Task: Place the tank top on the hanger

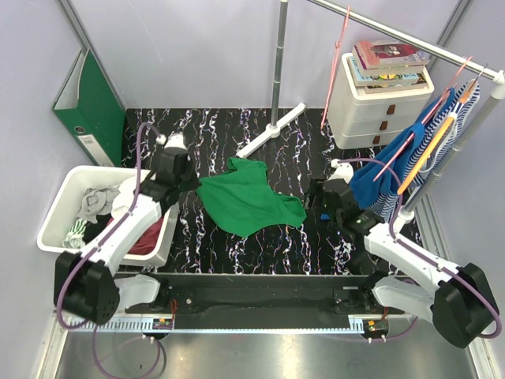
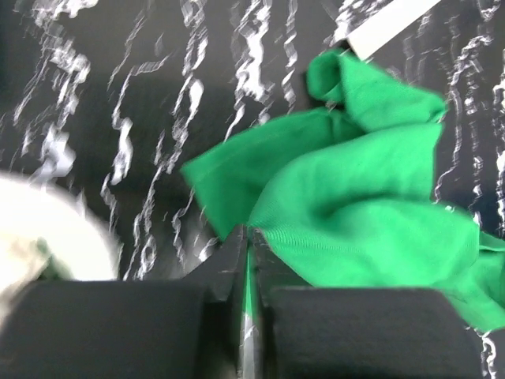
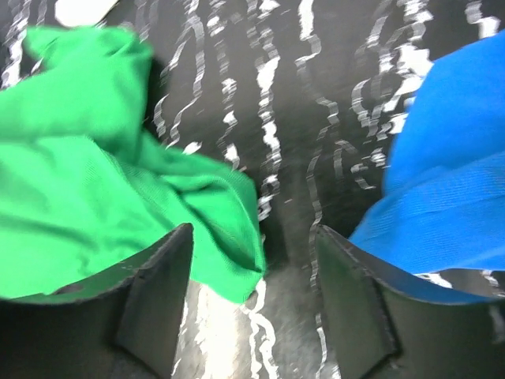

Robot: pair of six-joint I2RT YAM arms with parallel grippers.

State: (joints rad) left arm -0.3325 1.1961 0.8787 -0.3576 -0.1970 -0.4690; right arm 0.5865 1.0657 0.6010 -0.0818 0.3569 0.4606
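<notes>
Two pincers are mine. The tank top [image 1: 248, 201] lies crumpled on the table [image 1: 197, 126] between them. My left pincer [image 2: 248, 237] squeezes its edge, I think, though it looks blurry. My right pincer [image 3: 252, 233] is spread apart beside its other corner.

white bin [image 1: 57, 213] of clothes, left | green binder [image 1: 99, 106] against wall | books [image 1: 390, 57] atop white drawers [image 1: 371, 114] | blue garment [image 1: 375, 178], striped garment [image 1: 451, 126] hang on rail [image 1: 410, 41]

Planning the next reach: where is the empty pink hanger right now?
In the top view, the hanger hangs edge-on from the rail at the back right, just left of the white drawer unit.
</notes>
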